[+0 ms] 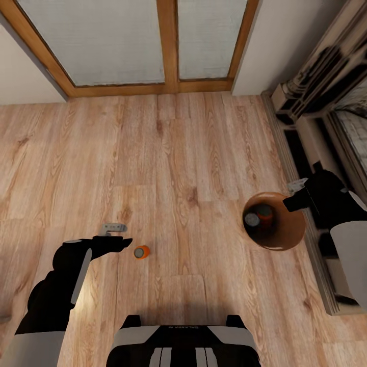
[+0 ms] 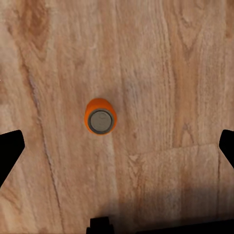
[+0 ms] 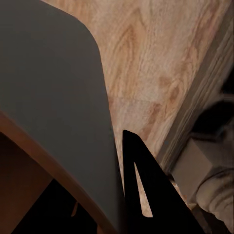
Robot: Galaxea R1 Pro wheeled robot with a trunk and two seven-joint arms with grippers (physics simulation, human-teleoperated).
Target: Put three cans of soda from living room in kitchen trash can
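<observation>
On the light wood plank floor [image 1: 193, 153], whose boards show long grain and dark knots, one can of soda [image 1: 141, 252] stands upright as a small orange cylinder with a flat grey metal top, just beside the left gripper [image 1: 115, 235]. From the left wrist view the same can [image 2: 100, 116] sits between the widely spread black fingers [image 2: 9, 151], touching neither, its round lid ringed by the orange wall. Near the right arm, the round glossy brown trash can [image 1: 288, 232] leans tilted with its dark inside showing, and two more soda cans [image 1: 258, 215] lie together within it, one presenting a grey top, the other an orange side. The right gripper [image 1: 298, 196] holds the bin at its rim; in the right wrist view a black finger [image 3: 139, 195] presses against the smooth curved wall of the bin [image 3: 48, 97], closed on it. Beyond, wood-framed glass doors [image 1: 168, 46] with pale frosted panes meet the floor, and a dark, ridged fireplace surround [image 1: 316, 102] runs along the right side.
</observation>
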